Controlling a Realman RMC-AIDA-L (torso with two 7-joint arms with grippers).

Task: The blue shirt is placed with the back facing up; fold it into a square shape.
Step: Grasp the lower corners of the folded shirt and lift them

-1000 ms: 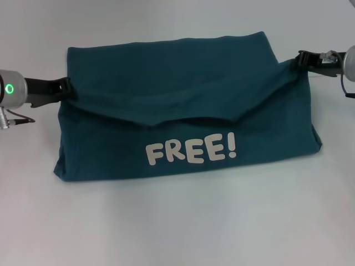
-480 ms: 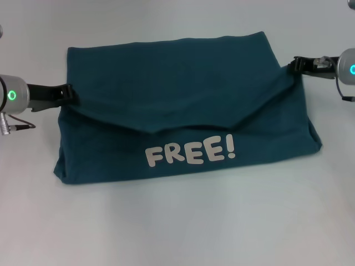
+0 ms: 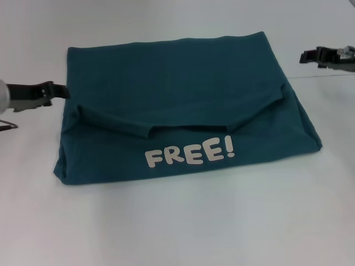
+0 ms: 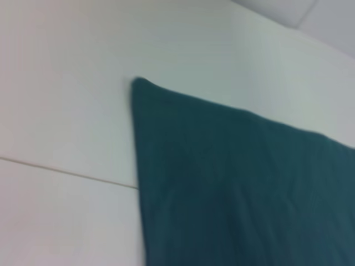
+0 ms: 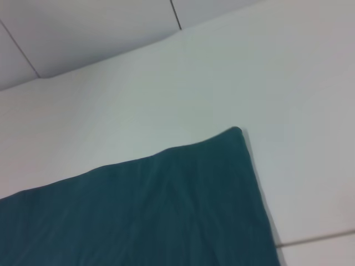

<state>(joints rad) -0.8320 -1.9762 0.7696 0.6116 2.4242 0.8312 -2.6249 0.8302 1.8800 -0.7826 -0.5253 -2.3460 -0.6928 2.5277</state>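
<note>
I see the soft dark teal-blue shirt (image 3: 183, 111), folded with white "FREE!" letters (image 3: 190, 153), lying long from side to side between my left gripper (image 3: 55, 90), above its edge, and my right gripper (image 3: 310, 56), farther off; finger states unclear.

Black grippers, silver left wrist (image 3: 3, 95).
</note>
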